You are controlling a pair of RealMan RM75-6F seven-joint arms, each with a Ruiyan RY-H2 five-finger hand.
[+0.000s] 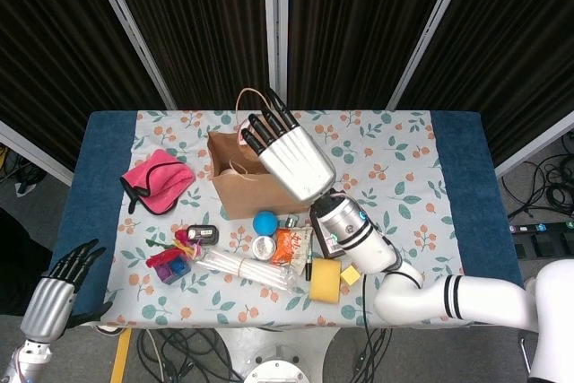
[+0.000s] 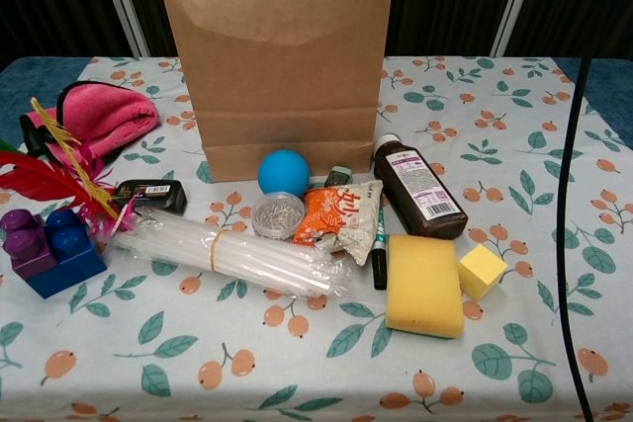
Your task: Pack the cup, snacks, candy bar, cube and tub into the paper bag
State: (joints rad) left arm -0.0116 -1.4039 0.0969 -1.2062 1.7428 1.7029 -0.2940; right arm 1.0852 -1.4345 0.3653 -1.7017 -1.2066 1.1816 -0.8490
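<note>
Nearest the front edge of the bench, a yellow rectangular sponge lies with its long axis running front to back, a small yellow cube just beside it toward the right edge. Behind them the orange snack packet lies flat, a small clear round tub touching its left side. A bundle of clear plastic straws slants in front of the tub; a dark brown bottle lies right of the snacks. A blue ball rests against the upright brown paper bag. The right hand hovers over the bag's mouth, fingers apart, empty. The left hand hangs off the front left corner, fingers spread.
</note>
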